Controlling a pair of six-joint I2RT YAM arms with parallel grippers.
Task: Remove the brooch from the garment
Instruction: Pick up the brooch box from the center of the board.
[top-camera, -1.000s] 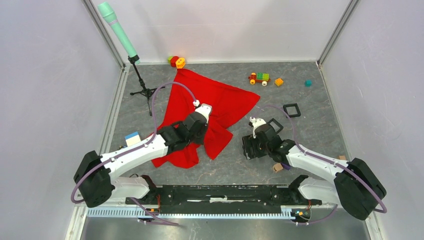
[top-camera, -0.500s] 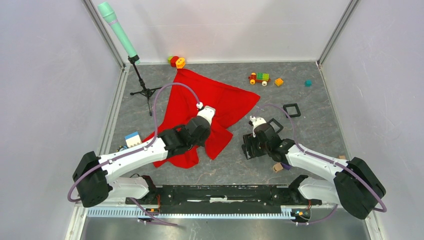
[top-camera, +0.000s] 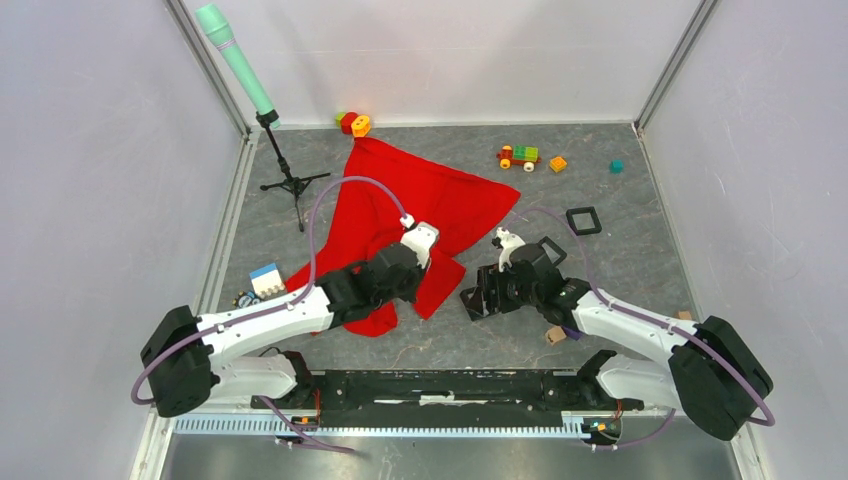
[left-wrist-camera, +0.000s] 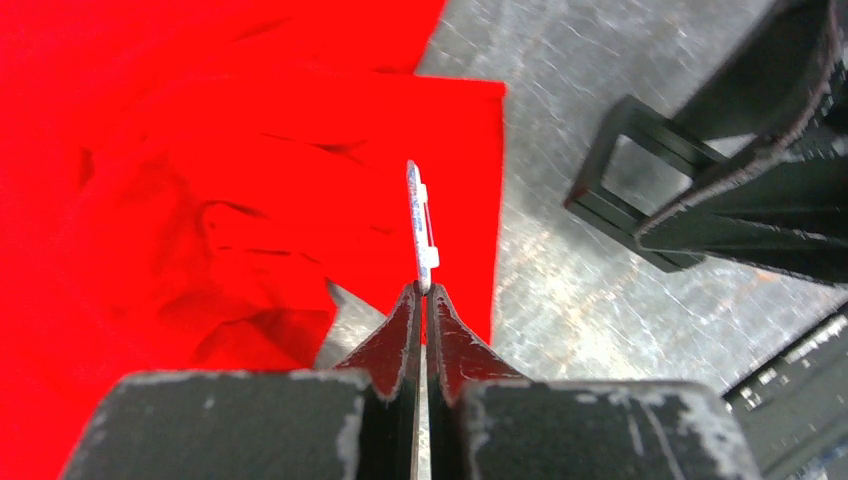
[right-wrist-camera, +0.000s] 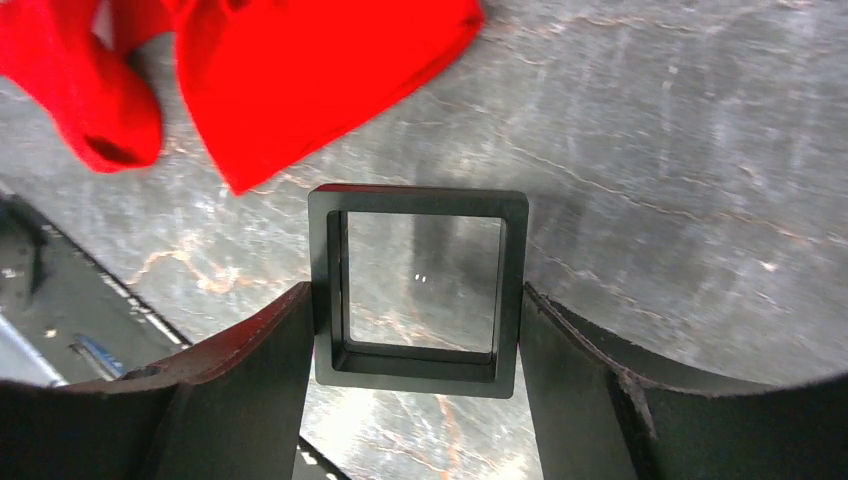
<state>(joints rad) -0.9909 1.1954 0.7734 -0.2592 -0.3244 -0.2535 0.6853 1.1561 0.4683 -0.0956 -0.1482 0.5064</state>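
Brooch (left-wrist-camera: 422, 228): held edge-on, pinched at its lower end, seen over the garment's right edge.
Garment (top-camera: 440, 195): spread rumpled on the bench (right-wrist-camera: 650, 150), beneath the left arm.
Left jaws: closed tight on the brooch.
Right jaws: set wide, with both fingers pressed against the sides of a black square tray (right-wrist-camera: 417, 200), near the garment's corner.

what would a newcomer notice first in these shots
The big red garment sprawled mid-table. Above it the left gripper pinches the tiny pale brooch, seen edge-on. Just right of the cloth, the right gripper clasps a black square frame.
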